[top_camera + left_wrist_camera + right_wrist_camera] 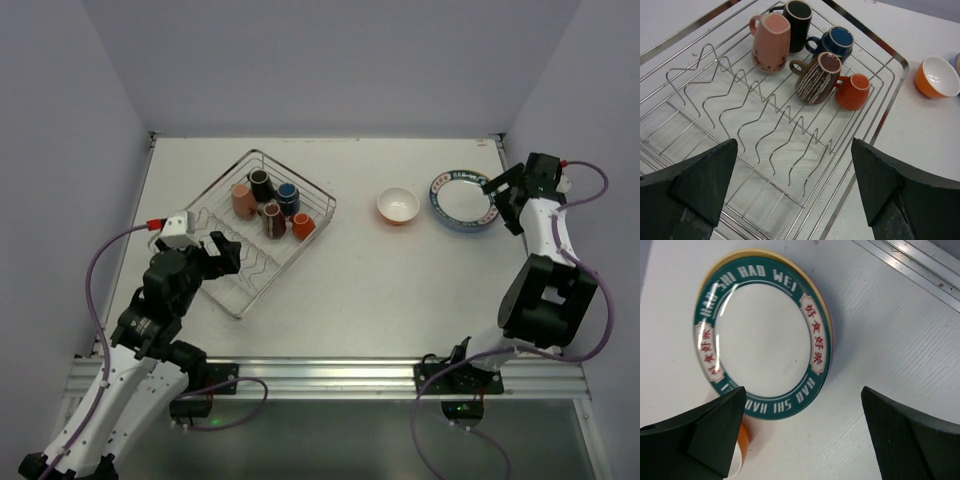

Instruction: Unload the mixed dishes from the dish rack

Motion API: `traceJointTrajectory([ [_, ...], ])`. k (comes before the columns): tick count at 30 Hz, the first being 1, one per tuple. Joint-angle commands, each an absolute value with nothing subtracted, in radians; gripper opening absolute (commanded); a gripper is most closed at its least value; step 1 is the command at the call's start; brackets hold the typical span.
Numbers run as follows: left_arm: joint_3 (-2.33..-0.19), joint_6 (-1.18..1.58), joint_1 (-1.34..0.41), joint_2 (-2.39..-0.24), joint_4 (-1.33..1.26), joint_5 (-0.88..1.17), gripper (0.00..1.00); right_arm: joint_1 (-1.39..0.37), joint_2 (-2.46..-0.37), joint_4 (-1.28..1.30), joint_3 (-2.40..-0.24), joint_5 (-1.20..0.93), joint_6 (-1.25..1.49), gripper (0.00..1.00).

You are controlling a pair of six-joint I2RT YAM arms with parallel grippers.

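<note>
One dish rack [740, 130] holds five mugs: one pink mug [771, 42], one black mug [797, 22], one blue-lined mug [835, 42], one brown mug [818, 77] and one orange mug [854, 91]. Right of the rack stand one orange bowl [937, 76] and one stack of plates, three countable: a pattern-rimmed plate [762, 337] over a yellow edge [765, 253] and a lavender edge [831, 335].

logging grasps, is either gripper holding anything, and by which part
Nothing is held. The left gripper is open over the dish rack, the right gripper open over the green-rimmed plate.
</note>
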State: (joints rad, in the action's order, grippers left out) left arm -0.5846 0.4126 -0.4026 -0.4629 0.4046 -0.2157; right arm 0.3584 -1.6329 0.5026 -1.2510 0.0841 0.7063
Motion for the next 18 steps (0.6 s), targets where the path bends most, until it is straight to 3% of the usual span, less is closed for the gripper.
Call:
traceJointTrajectory([
  [1, -0.727, 0.561, -0.408, -0.466, 0.451, -0.354, 1.00, 0.313, -1.447, 0.470, -1.207, 0.114, 0.718, 0.99],
  [4, -0.755, 0.497, -0.408, -0.417, 0.419, -0.301, 1.00, 0.227, -1.320, 0.369, -1.118, 0.077, 0.678, 0.99],
  [8, -0.742, 0.354, -0.408, -0.426, 0.311, -0.085, 1.00, 0.022, -1.207, 0.239, -1.003, -0.191, 0.589, 0.99],
  [12, -0.920, 0.290, -0.408, -0.723, 0.448, -0.058, 1.00, -0.116, -1.187, 0.321, -1.028, -0.204, 0.494, 0.99],
  [18, -1.143, 0.279, -0.408, -1.039, 0.561, -0.034, 1.00, -0.137, -1.094, 0.353, -1.017, -0.122, 0.439, 0.99],
])
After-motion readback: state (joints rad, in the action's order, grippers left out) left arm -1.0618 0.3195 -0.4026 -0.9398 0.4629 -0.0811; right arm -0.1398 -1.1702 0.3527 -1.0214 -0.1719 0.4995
